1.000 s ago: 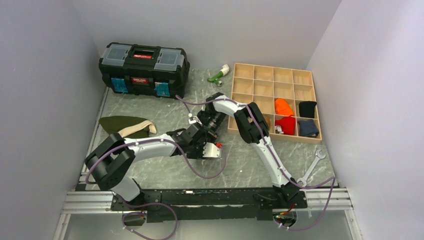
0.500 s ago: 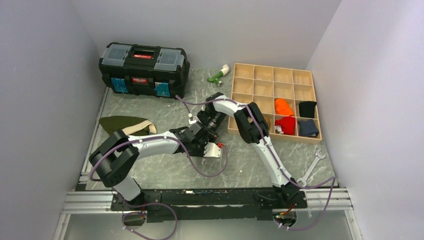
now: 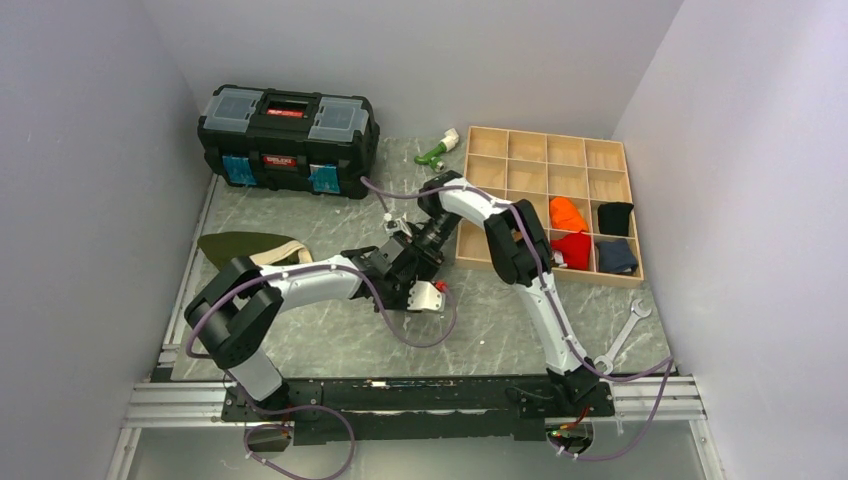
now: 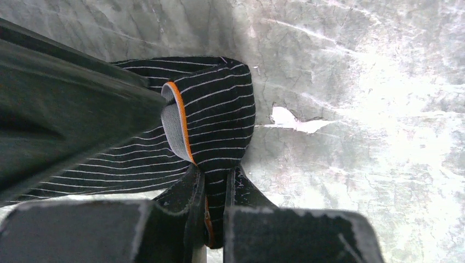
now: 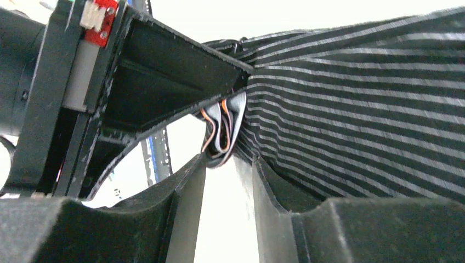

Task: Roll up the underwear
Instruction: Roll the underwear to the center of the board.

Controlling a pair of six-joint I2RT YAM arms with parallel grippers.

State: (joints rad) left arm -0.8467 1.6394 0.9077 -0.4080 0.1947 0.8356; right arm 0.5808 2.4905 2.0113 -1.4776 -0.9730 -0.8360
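Slightly farther back now, right gripper (image 5: 227,161) opens to release the underwear and left gripper (image 4: 215,178) pinches it at its fold; pulling could tug the fold loose.

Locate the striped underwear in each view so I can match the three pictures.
Left wrist: the underwear lies centre-left, pinched by the left gripper at bottom centre.
Right wrist: it fills the upper right, its edge released by the right gripper.
Top external: not discernible; hidden where both arms meet mid-table.
Shared landmark: the orange-edged grey waistband, seen in both wrist views.
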